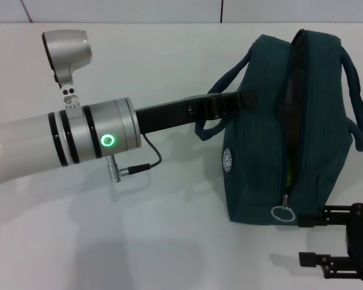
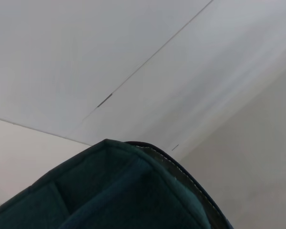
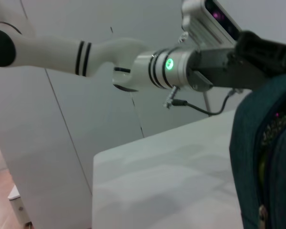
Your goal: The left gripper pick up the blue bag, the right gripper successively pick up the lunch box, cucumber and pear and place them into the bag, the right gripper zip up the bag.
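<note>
The blue bag (image 1: pixel 290 127) stands upright on the white table, and its zipper is parted along the middle. The metal ring pull (image 1: pixel 282 212) hangs at the near end. My left gripper (image 1: pixel 233 99) reaches in from the left and is shut on the bag's upper side by one handle. My right gripper (image 1: pixel 304 240) is open beside the bag's near corner, close to the ring pull, with nothing in it. A yellow-green sliver (image 1: pixel 288 175) shows through the zipper gap. The lunch box, cucumber and pear are hidden. The bag (image 2: pixel 114 191) (image 3: pixel 267 157) fills a corner of each wrist view.
The white table (image 1: pixel 139 241) spreads out in front and to the left of the bag. My left arm (image 1: pixel 91 136), with its green ring light, crosses the left half, and a cable (image 1: pixel 142 164) hangs under it. A wall runs behind the table.
</note>
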Robot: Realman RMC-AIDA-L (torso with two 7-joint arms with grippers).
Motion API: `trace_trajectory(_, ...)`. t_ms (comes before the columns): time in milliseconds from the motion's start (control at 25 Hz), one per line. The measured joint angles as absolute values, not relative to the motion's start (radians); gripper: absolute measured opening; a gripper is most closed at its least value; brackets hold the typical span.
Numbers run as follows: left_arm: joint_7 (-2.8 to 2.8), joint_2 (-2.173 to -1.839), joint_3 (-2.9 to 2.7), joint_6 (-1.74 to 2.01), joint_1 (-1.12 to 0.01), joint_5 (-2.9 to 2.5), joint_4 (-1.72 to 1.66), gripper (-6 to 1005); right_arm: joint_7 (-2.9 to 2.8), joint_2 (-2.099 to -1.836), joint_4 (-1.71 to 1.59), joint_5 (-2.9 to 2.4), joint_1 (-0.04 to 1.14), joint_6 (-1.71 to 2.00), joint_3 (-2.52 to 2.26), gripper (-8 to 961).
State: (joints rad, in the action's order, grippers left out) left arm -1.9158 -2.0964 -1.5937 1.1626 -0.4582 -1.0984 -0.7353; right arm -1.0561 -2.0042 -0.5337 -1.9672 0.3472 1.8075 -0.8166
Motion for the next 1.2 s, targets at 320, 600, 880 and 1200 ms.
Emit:
trace_trajectory(320,-1.907,-2.096,-1.594,1.163,-0.452,-1.089,-0.735,84,-1.056,-2.006,-0.52,-1.962,0.346,1.776,-0.814,635)
trace_trajectory(600,-1.907,-2.096,-1.594,1.167,-0.451,-1.087,-0.735,84,-1.055,-2.007,-0.514,-1.96,0.346,1.738,-0.809,632)
trace_trajectory(880,-1.905,-2.095,-1.596,1.17,-0.45,-1.086,-0.735,85,-1.017,-2.01,-0.479,-1.919,0.354,1.724,-0.813,633)
trace_trajectory(1200,-1.905,-2.095,-1.6,1.17,-0.449,-1.086,-0.735,85,-1.007,-2.012,-0.434,-1.905,0.385,1.718,-0.811,634)
